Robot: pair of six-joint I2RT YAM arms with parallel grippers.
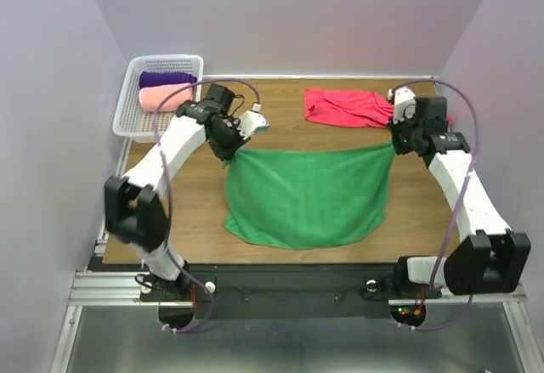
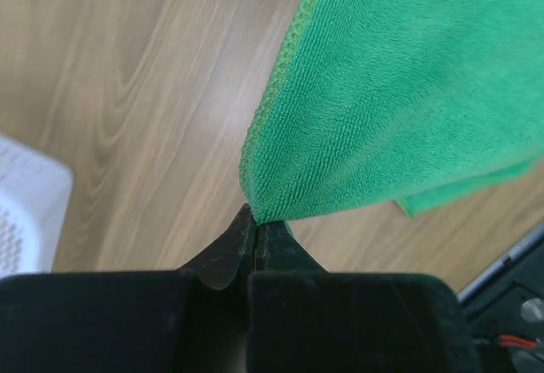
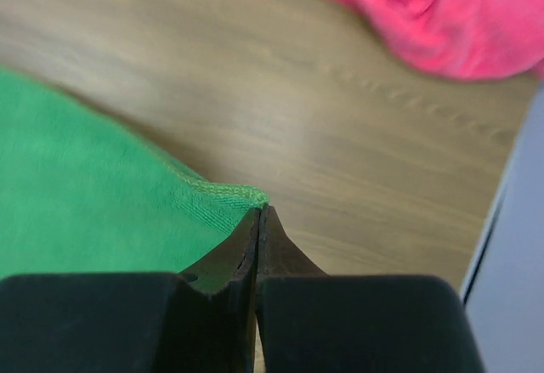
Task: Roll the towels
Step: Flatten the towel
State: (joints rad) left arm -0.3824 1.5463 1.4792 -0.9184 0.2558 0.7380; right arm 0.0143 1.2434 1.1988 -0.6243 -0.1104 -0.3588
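Observation:
The green towel [image 1: 306, 194] hangs spread between both grippers over the table's middle, its lower part resting on the wood. My left gripper [image 1: 229, 157] is shut on its far left corner [image 2: 280, 178]. My right gripper [image 1: 393, 146] is shut on its far right corner [image 3: 229, 196]. The crimson towel [image 1: 344, 106] lies crumpled at the back right, also in the right wrist view [image 3: 425, 8]. The purple towel [image 1: 167, 78] and the salmon-pink towel [image 1: 166, 97] sit rolled in the white basket [image 1: 127, 118].
The white mesh basket stands at the back left corner; its corner shows in the left wrist view [image 2: 25, 211]. Grey walls close the table on three sides. The metal rail [image 1: 289, 288] runs along the near edge.

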